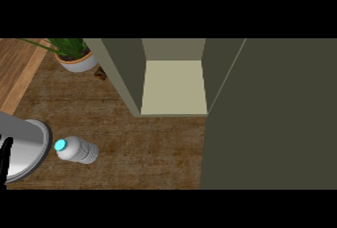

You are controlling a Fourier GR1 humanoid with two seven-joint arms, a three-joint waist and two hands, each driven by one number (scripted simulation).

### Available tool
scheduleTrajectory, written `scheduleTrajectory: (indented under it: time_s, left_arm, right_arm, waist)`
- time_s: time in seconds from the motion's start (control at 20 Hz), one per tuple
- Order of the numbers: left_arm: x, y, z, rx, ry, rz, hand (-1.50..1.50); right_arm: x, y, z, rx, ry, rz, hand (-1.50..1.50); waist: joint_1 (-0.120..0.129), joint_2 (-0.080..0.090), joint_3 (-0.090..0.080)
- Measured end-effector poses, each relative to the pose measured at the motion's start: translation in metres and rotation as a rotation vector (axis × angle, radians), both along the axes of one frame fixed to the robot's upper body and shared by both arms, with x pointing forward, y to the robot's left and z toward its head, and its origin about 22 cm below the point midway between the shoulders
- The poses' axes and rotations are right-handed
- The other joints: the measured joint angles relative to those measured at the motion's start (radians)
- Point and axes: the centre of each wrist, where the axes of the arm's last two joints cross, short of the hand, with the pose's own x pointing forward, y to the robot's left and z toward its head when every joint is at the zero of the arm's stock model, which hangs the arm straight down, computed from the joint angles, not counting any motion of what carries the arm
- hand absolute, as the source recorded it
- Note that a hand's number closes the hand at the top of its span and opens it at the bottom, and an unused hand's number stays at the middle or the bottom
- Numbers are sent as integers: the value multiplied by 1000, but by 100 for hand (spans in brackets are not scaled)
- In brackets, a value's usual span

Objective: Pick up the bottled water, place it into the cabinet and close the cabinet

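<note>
Bottle point(77, 150) at lower left, upright, ribbed, likely light, slippery; best gripped round body. Cabinet point(172, 89) open. Left hand point(6, 156) barely seen, state unclear; right unseen.

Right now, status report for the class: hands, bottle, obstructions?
Left robot hand at left edge; right robot hand out of view. Bottled water on counter. Cabinet open, path clear.

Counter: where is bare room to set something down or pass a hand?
Bare counter runs between the bottle and the open door, and below the plant. The shelf is bare. Crowded at left, by the pot.
</note>
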Motion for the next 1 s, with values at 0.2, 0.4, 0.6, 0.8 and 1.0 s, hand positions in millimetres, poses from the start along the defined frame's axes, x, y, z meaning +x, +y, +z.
scheduleTrajectory:
  time_s: [0.2,0.4,0.6,0.8,1.0]
  left_arm:
    - [6,6,-18,3,22,41,-150]
    - [6,17,-43,12,54,87,-150]
    - [14,27,-72,-2,81,88,-150]
    - [22,33,-98,-15,99,87,-150]
    - [28,38,-128,-30,112,113,-150]
  right_arm:
    - [-6,1,-2,-2,6,-1,-150]
    - [-15,-2,-6,-12,2,-5,-150]
    - [-23,0,-10,0,-1,-1,-150]
    - [-27,0,-11,-1,-2,-7,-150]
    - [-32,1,-13,1,3,-6,-150]
  waist:
    - [-1,0,0]
    - [-4,0,0]
    - [-8,0,-1]
    - [-6,1,-1]
    - [-9,1,-1]
